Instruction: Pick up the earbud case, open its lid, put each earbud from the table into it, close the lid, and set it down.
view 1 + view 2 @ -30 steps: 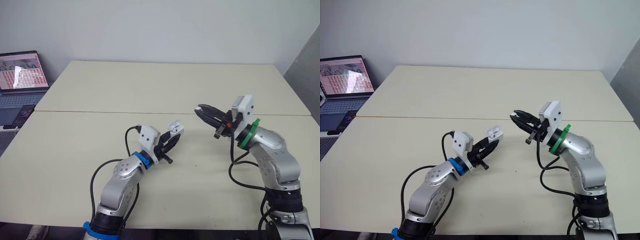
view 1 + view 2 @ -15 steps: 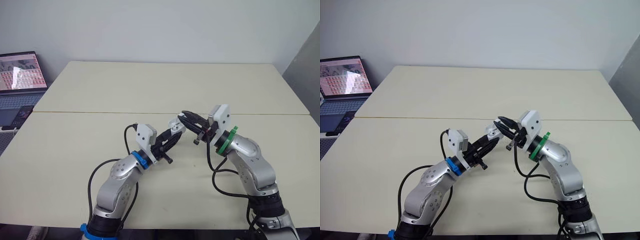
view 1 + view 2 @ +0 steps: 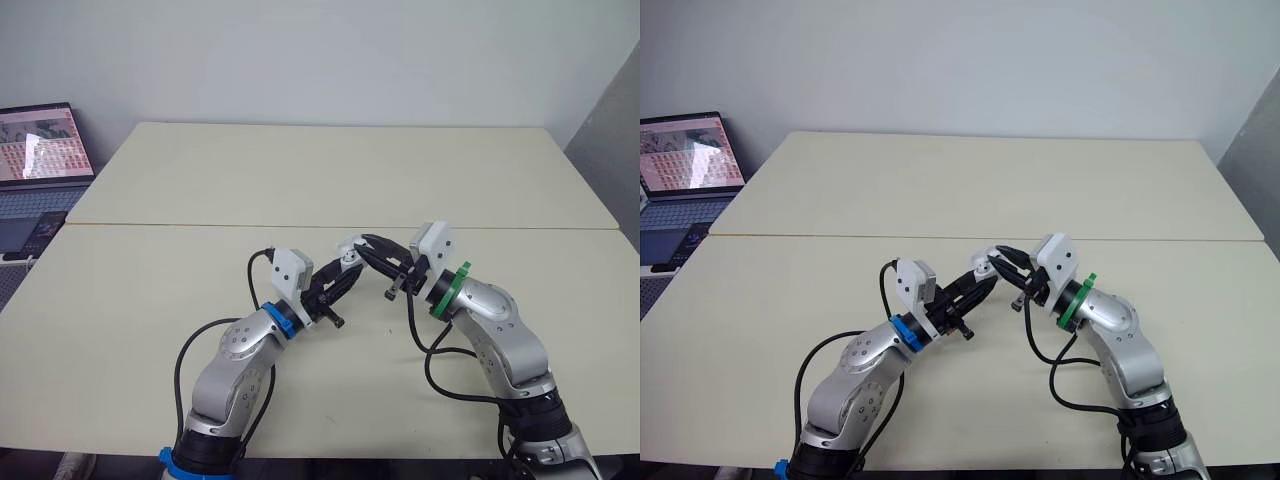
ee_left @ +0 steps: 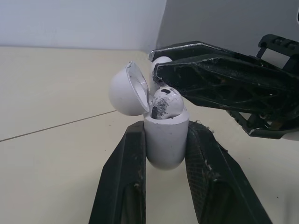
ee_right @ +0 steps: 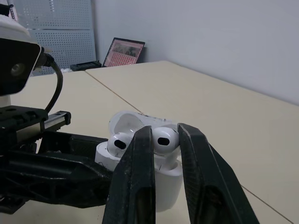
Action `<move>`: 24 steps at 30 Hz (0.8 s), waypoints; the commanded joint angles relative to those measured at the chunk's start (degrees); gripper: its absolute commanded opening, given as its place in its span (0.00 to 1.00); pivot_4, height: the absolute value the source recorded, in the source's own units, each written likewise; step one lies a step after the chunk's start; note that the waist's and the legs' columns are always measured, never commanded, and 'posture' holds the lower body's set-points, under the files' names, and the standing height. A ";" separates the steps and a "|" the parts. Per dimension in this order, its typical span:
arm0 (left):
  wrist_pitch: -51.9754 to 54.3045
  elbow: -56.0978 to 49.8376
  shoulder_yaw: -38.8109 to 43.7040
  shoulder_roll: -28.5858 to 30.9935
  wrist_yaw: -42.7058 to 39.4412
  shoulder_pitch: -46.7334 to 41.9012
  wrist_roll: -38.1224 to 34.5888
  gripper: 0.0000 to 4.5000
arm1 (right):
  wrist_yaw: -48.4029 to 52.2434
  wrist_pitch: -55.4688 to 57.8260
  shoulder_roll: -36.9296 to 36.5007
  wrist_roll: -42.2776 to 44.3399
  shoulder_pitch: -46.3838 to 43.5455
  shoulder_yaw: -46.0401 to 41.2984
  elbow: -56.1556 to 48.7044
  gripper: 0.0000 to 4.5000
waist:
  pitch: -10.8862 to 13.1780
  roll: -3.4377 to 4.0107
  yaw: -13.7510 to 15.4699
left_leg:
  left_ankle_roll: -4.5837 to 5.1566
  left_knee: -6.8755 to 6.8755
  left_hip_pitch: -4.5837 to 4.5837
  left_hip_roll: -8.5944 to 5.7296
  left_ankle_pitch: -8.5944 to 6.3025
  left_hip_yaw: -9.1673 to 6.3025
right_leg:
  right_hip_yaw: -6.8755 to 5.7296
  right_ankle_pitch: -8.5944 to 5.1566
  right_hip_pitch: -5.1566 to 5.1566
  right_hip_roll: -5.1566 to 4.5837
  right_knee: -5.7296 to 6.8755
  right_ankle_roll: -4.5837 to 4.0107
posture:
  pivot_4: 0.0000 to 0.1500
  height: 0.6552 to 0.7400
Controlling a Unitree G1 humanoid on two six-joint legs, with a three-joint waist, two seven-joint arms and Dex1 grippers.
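the left arm is reaching forward and inward with its elbow bent and its forearm slanting up off the table (image 3: 300,170). the left gripper (image 4: 166,133) is clamping the earbud case (image 4: 164,151) by its sides between both black fingers, holding it upright in the air over the near middle of the table. the lid (image 4: 124,91) is standing flipped open on the side away from the other arm, and the first earbud (image 4: 166,103) is sitting in the case's mouth.

the right arm is folding in from the right, wrist pointing toward the left gripper, so the two sets of fingertips are meeting at the case. the right gripper (image 3: 366,243) is pinching the second earbud (image 5: 164,138) in a narrow grip, holding it right at the open top of the case, beside the first earbud.

that earbud's stem is hiding behind the right fingers, so it is not clear whether it is already resting in its socket. in the head views the case is showing as a small white patch, mostly covered by the fingertips. a laptop (image 3: 40,140) is being cut off at the left edge.
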 commanded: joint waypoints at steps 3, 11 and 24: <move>-0.87 -2.13 0.22 -0.21 -0.37 -0.58 -0.89 0.18 | -0.12 3.41 -0.13 4.37 -1.48 -2.44 -3.29 0.54 | 0.00 0.00 0.00 | 0.00 0.00 -0.01 0.00 0.00 -0.01 | 0.01 0.00 0.00 0.00 0.00 0.00 | 1.00 1.00; 1.69 -1.69 -0.08 1.01 -4.01 -1.07 -3.96 0.18 | 2.38 22.34 -4.71 29.49 -6.64 -13.84 -8.02 0.99 | 0.00 0.00 0.01 | 0.02 0.00 -0.03 0.00 -0.01 -0.04 | 0.04 0.00 0.03 -0.01 -0.02 0.00 | 1.00 1.00; 18.82 -1.53 -2.38 8.46 -21.27 -5.88 -20.00 0.18 | 22.87 35.30 -22.87 35.09 -10.32 -12.12 8.27 0.20 | 0.02 0.03 -0.81 | 0.05 -0.03 -0.04 0.00 -0.02 -0.02 | -0.07 0.00 0.11 0.02 -0.18 0.00 | 1.00 1.00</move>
